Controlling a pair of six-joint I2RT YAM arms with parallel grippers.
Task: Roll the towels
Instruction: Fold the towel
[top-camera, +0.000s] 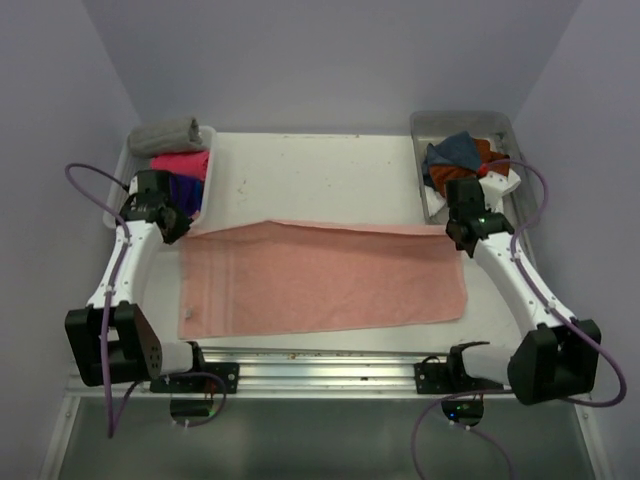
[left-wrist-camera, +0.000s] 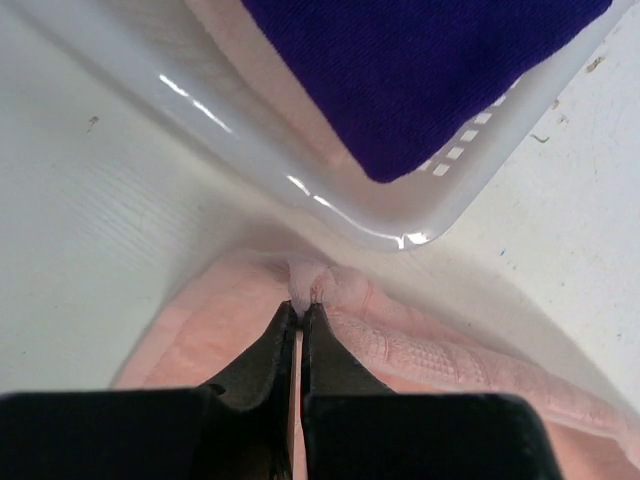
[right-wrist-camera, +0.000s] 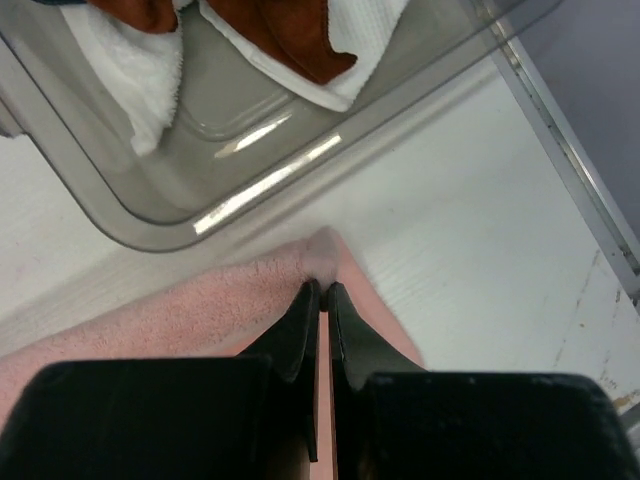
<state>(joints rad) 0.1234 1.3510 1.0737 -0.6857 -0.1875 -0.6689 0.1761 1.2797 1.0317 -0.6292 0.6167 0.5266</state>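
Observation:
A salmon pink towel (top-camera: 320, 278) is spread across the table in the top view, its far edge lifted by both grippers. My left gripper (top-camera: 178, 228) is shut on its far left corner (left-wrist-camera: 310, 278), next to the white basket. My right gripper (top-camera: 460, 235) is shut on its far right corner (right-wrist-camera: 325, 255), next to the clear bin. The white basket (top-camera: 208, 172) holds a grey roll (top-camera: 165, 133), a hot pink towel (top-camera: 180, 163) and a purple towel (left-wrist-camera: 420, 70). The clear bin (top-camera: 500, 125) holds teal (top-camera: 455, 152), rust orange (right-wrist-camera: 290, 35) and white (right-wrist-camera: 130, 65) towels.
The white basket's rim (left-wrist-camera: 330, 190) is just beyond the left fingers. The clear bin's wall (right-wrist-camera: 200, 190) is just beyond the right fingers. A metal rail (top-camera: 320, 360) runs along the table's near edge between the arm bases.

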